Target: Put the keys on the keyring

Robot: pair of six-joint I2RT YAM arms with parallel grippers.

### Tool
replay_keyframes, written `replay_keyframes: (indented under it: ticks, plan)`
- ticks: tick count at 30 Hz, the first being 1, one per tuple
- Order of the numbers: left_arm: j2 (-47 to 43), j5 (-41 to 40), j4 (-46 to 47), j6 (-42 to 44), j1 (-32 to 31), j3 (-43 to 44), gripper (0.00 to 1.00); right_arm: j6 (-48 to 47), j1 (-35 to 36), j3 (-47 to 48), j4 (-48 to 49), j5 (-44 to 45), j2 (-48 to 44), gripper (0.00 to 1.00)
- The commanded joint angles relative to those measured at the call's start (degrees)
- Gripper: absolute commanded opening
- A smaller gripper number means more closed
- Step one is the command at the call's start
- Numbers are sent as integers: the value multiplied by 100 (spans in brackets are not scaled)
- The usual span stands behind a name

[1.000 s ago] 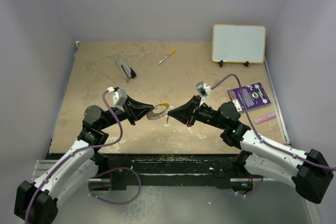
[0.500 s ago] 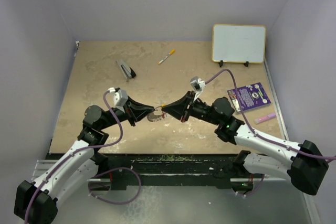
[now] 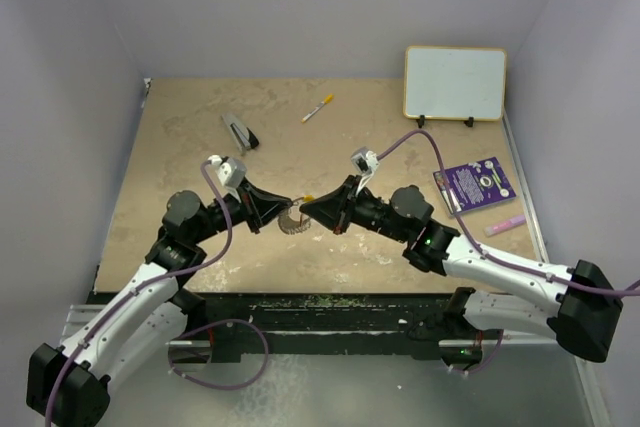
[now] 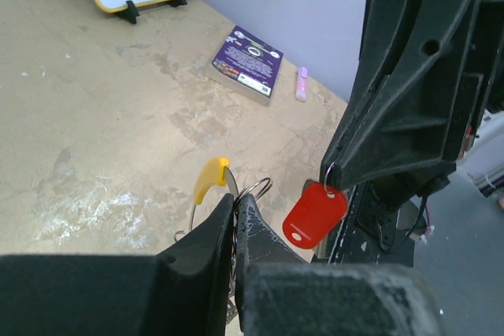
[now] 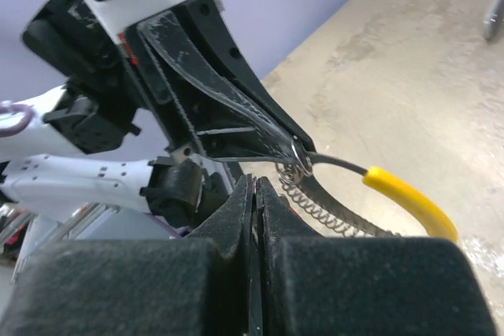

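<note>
The keyring (image 4: 211, 182) is clamped in the left pincer (image 4: 236, 198), the keys (image 4: 315, 214) pinched in the right pincer (image 5: 253, 186); they should be lined up slowly, imo.

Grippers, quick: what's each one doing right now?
Left gripper: closed, holding the keyring by its wire.
Right gripper: closed, holding the keys at its tip.

Robot lab test cell, not a home or shop. Beige mottled desk (image 3: 200, 147) boxed in by plain lavender walls (image 3: 300, 7) on left, far and right. Two white-and-black robot arms, left arm (image 3: 140, 297) and right arm (image 3: 505, 272), mounted at near edge, purple cables (image 3: 228, 352) looping off them. Staged props scattered: small whiteboard (image 3: 455, 82) far right, purple book (image 3: 474, 183), marker pen (image 3: 318, 107), stapler-like tool (image 3: 239, 132)
</note>
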Motion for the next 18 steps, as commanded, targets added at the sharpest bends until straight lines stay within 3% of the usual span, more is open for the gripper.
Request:
replay_keyframes:
  ticks: [1, 18]
  plan:
    - [-84, -645, -264, -518, -17, 370, 4, 34, 131, 366, -521, 906, -93, 0]
    - [40, -1055, -583, -534, -17, 584, 4, 875, 275, 667, -102, 1645, 622, 0]
